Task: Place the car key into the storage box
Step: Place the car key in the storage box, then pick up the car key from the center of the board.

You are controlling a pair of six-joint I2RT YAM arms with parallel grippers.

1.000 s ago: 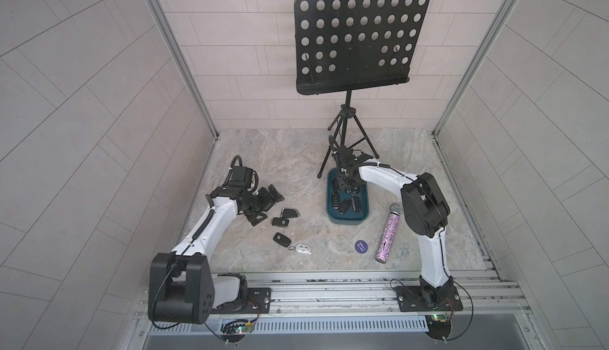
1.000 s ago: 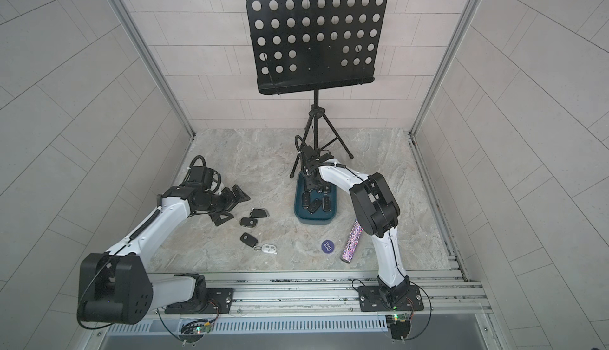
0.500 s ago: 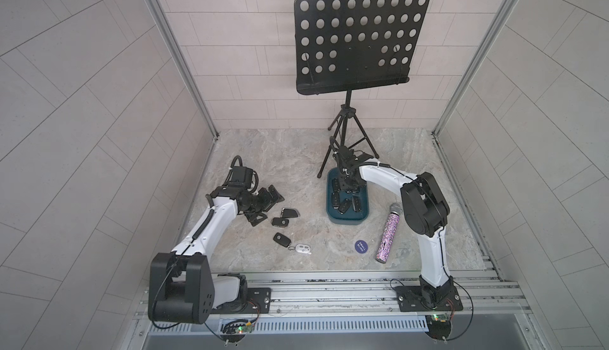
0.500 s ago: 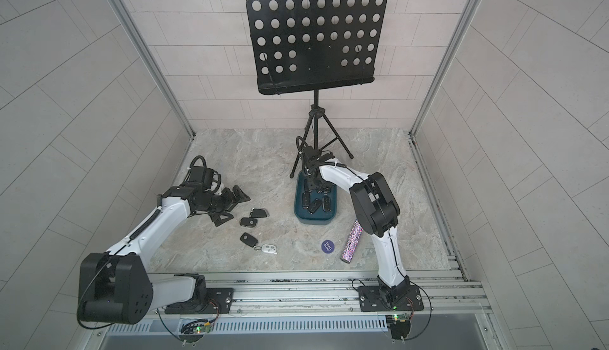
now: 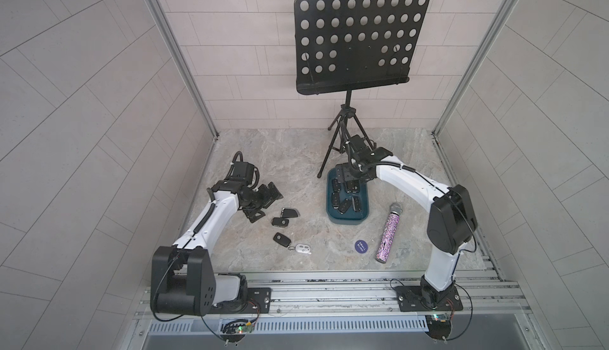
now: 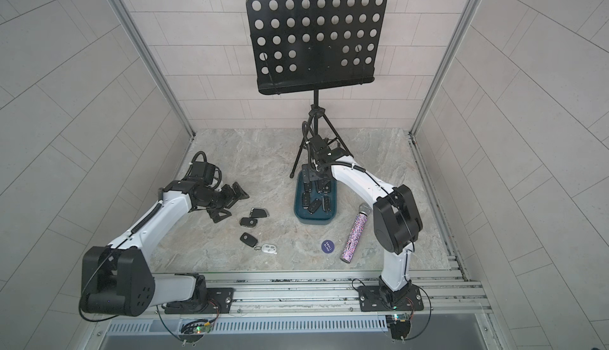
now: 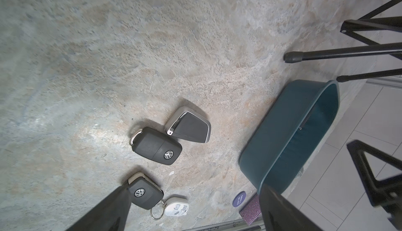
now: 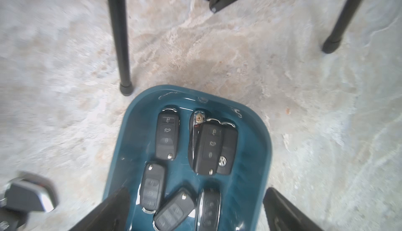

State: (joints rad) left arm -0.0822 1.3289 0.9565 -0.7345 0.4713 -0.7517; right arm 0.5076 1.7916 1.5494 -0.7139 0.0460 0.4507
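**KEY-SORTING CELL: DROP-OFF AT BOX, NEXT PICKUP PENDING**

Setting: mottled grey stone-look tabletop (image 5: 263, 154), pale tiled walls on three sides, black perforated music stand (image 5: 359, 38) on a tripod at the back.

1. Dark teal plastic storage box (image 5: 346, 223), rounded corners, low walls. Directly beneath right gripper (image 8: 196, 189). Contents: several black car keys (image 8: 167, 136), some overlapping.
2. Right gripper: jaws spread wide, nothing between them, poised over the box.
3. Left gripper (image 5: 265, 204): jaws likewise wide and empty, low over the tabletop.
4. Loose keys just ahead of left gripper: silver-trimmed black fob (image 7: 189, 127), black Volkswagen fob (image 7: 156, 146), second black Volkswagen key (image 7: 144, 194), small white remote (image 7: 176, 208) on a ring.
5. Glittery purple microphone (image 5: 389, 233) and small round dark blue disc (image 5: 361, 246), beside the box. Not needed.

Step, as judged: drop-off into box, four keys outstanding. Next move calls for descent onto the nearest fob, jaws straddling its narrow sides, then a clean lift and carry over the box wall.
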